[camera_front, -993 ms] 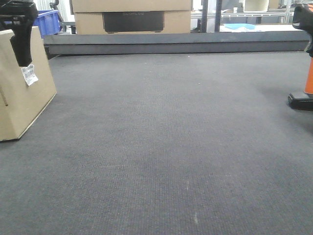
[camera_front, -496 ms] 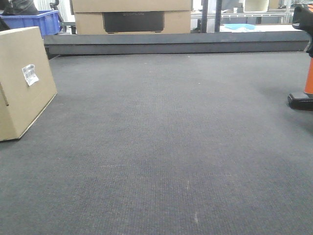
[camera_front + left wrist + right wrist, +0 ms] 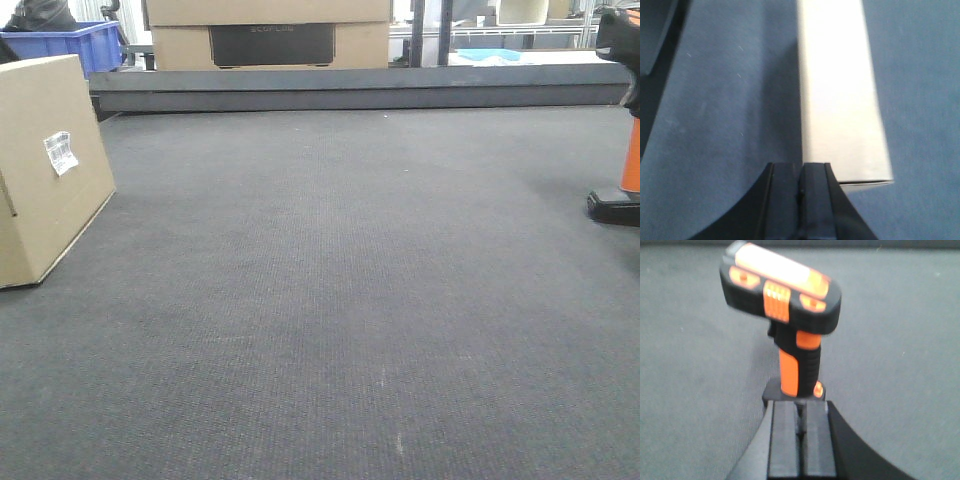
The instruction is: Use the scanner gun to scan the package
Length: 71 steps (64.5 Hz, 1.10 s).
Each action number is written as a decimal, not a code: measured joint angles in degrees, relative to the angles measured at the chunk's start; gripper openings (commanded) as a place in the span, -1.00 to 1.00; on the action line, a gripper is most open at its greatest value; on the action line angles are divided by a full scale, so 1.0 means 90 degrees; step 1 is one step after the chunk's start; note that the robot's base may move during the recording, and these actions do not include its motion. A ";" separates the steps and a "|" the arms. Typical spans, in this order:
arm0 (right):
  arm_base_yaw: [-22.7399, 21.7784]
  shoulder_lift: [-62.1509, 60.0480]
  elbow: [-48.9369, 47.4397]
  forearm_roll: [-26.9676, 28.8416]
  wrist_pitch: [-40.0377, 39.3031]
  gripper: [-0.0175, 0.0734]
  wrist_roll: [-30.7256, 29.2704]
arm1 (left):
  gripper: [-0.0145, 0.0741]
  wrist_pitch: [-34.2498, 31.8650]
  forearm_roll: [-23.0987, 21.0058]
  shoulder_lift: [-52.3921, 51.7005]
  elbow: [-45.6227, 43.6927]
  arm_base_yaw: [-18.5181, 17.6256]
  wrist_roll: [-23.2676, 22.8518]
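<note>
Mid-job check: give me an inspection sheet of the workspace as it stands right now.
Surface: dark grey carpet-like mat, bare across the middle.
Package: tan box at the left edge, resting on the mat, white label on the side facing the middle.
Scanner gun: stands upright on its base at the right edge; orange handle, black head.
Clutter: nothing seen on the mat.
Left gripper: jaws shut, empty, beside the package.
Right gripper: jaws shut, holding nothing, just short of the scanner gun's base.
Cables: nothing seen.
Surroundings: raised dark ledge at the far end; behind it stacked cardboard boxes with a black panel, and a blue bin.
</note>
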 measured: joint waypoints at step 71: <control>0.0000 -0.3828 0.1190 0.0023 0.0101 -0.97 0.0000 | -0.92 -0.4373 -0.1001 -0.5435 0.4467 0.0539 0.1169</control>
